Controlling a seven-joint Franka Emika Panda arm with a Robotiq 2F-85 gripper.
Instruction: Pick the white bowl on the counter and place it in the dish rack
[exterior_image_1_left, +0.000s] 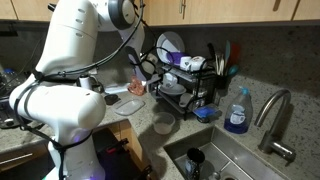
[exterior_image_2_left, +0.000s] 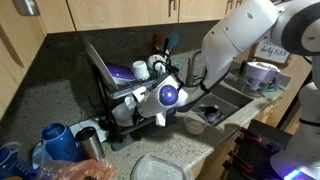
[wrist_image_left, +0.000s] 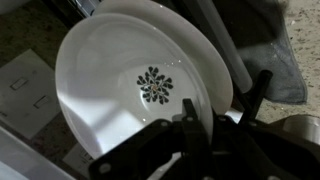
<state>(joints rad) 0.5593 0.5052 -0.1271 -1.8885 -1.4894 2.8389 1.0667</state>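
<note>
Hand: the hand (wrist_image_left: 205, 128) came in from the bottom edge of the wrist view, dark against the white. In an exterior view it sat mid-frame at the front of the rack (exterior_image_2_left: 108, 88).
Hand state: the fingers looked set close at the bowl's lower rim. The dark parts merged, but they were closed on it, only a small gap apart.
Bowl: the bowl (wrist_image_left: 115, 75) filled the left and centre of the wrist view, tipped up on edge with its hollow side to the camera and a small dark flower mark at its middle.
Bowl from hand: straight ahead and just above the fingers, rim held between them. By my judgement it was off the tabletop (exterior_image_1_left: 140, 128).
Behind it: a larger plate (wrist_image_left: 215, 50) stood just behind, toward the upper right, and overlapped it.
Axis: round, so no long axis. The on-edge tilt mattered, roughly parallel to the plate.
Not the target: a grey bowl (exterior_image_1_left: 163, 123) lay on the tabletop below the rack, centre frame.
Next move, judged: a short push forward into a slot ahead of the plate, with the rim kept clear of it.
</note>
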